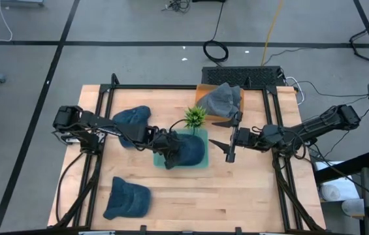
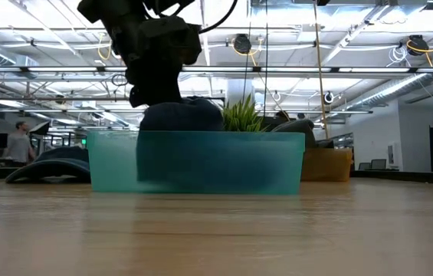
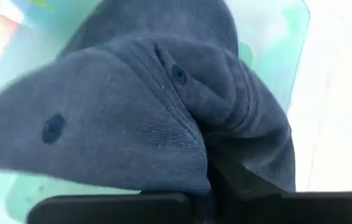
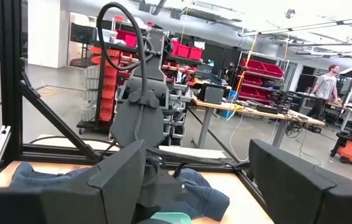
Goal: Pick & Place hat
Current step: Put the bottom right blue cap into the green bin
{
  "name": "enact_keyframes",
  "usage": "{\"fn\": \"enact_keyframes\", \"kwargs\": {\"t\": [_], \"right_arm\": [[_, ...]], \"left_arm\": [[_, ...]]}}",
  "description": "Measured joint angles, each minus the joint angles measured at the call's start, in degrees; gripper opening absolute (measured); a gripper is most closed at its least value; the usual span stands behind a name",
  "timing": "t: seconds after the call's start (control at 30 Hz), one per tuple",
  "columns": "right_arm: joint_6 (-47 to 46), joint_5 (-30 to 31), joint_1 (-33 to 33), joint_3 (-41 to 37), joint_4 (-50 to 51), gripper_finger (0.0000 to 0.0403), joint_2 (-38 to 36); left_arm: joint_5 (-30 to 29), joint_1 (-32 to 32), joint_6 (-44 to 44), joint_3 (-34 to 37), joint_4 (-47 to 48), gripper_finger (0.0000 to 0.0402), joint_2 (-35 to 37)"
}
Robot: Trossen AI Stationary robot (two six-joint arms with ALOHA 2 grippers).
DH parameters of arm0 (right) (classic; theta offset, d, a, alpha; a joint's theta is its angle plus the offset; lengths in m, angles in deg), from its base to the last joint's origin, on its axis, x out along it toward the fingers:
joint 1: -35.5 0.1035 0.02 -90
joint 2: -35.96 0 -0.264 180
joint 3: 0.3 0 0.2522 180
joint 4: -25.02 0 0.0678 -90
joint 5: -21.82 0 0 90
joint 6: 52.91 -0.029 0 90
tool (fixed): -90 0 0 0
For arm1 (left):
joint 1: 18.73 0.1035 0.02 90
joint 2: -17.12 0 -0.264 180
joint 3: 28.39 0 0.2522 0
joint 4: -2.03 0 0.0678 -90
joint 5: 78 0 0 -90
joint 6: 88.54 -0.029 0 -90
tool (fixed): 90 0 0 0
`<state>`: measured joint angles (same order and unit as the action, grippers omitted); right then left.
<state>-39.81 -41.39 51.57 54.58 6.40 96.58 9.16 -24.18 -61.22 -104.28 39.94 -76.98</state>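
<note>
Light wooden table (image 1: 236,196); translucent teal plastic bin (image 1: 200,163) at centre. Dark blue fabric cap (image 1: 187,149) inside bin, pinched by left gripper (image 1: 170,160), jaws nearly closed. Risk: cloth snags on release, drags back out. Small green plant (image 1: 195,117) crowds bin edge. Right gripper (image 1: 228,140) waits beside bin, spread wide, empty.

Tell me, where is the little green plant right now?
From above, the small spiky green plant stands near the table's middle, at the back edge of the translucent teal plastic bin, just in front of the grey hat on the orange box.
</note>
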Motion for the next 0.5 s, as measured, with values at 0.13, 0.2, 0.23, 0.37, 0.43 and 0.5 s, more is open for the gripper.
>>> {"fn": "enact_keyframes", "kwargs": {"t": [0.13, 0.2, 0.23, 0.37, 0.43, 0.5], "right_arm": [[0.00, -0.02, 0.00, 0.00, 0.00, 0.0274, -0.01], [-0.04, -0.04, 0.00, 0.00, -0.02, 0.0274, -0.01], [-0.25, -0.04, 0.00, 0.00, -0.01, 0.0274, -0.01], [-0.33, -0.04, 0.02, 0.00, 0.00, 0.0274, -0.01], [-0.28, -0.07, 0.02, 0.00, 0.02, 0.0274, -0.01], [-0.26, -0.07, 0.02, 0.00, 0.02, 0.0274, -0.02]], "left_arm": [[0.47, 0.07, 1.93, 0.00, 0.13, 0.0089, 0.53], [0.47, 0.07, 1.98, 0.00, -0.07, 0.0125, 0.61], [0.43, 0.09, 1.96, 0.00, 0.22, 0.0143, 0.59], [0.17, 0.50, 1.92, -0.04, 0.71, 0.0208, 1.38], [0.08, 0.92, 1.83, -0.01, 1.66, 0.0236, 1.87], [0.42, 1.59, 1.81, 0.02, 2.27, 0.0264, 2.94]]}}
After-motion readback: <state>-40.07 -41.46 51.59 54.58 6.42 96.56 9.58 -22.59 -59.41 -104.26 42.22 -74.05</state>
